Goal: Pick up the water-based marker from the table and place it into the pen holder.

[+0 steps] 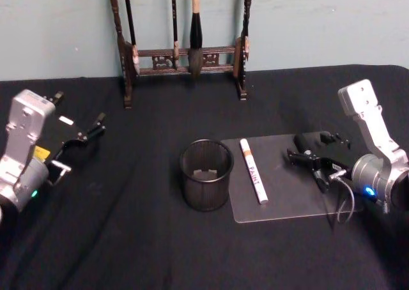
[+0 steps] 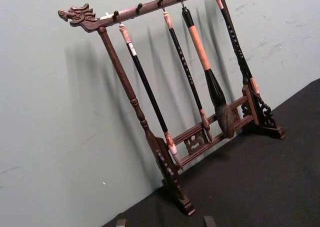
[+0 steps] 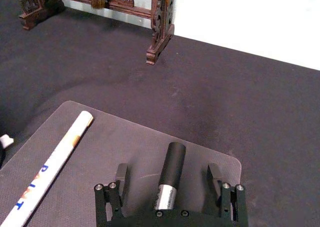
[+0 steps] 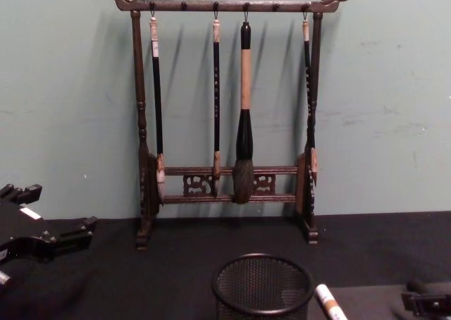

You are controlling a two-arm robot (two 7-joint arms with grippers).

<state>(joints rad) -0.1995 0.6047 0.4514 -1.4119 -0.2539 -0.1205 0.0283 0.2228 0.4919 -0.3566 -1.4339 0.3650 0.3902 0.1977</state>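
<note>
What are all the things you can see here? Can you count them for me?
Round black wire-mesh pen holder: one, black, mid-table.
White marker with an orange band: one, white, lying on the mat.
Black and silver cylinder: one, on the mat between the right gripper's fingers.
See-through grey mat: one, grey, right of the holder.
Dark wooden brush rack: one, brown, by the wall.
Hanging brushes: four, dark, on the rack.
Black tablecloth: one.
Left gripper: open, left side.
Right gripper: open, over the mat.

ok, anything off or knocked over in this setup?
Nothing stands out. The pen holder stands upright, the white marker lies flat on the clear mat, and the brush rack is upright. The right gripper hovers open around a black-and-silver cylinder on the mat; the left gripper sits open at the table's left.
</note>
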